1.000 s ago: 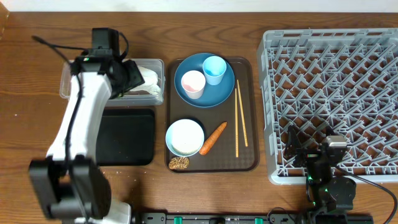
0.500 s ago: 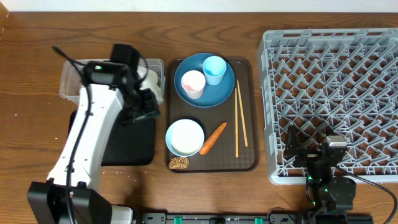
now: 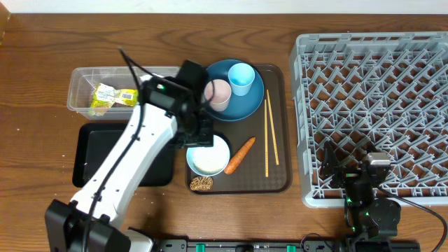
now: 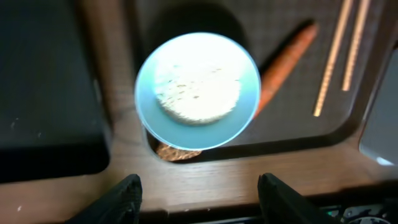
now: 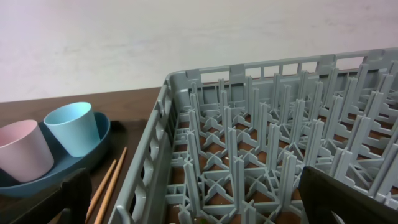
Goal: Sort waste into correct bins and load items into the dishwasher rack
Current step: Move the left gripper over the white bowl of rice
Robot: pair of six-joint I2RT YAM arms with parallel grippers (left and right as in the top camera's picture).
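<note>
Saw a yellow-green wrapper [image 3: 112, 96] lying in the clear tub [image 3: 78, 87], behind the flat black tray [image 3: 94, 143]. Saw a pink cup [image 3: 219, 94] and a light-blue cup [image 3: 241, 77] standing on the big blue plate [image 3: 246, 106], and a pale bowl [image 4: 146, 109] of white rice [image 4: 198, 92] with an orange carrot [image 3: 240, 155] and a small brown biscuit [image 3: 201, 183] just beside it. Saw two thin chopsticks [image 3: 271, 136] lying straight between plate and grey rack [image 3: 378, 105].

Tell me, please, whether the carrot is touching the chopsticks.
Apart. The overhead view shows bare tray between the carrot tip and the chopsticks.
</note>
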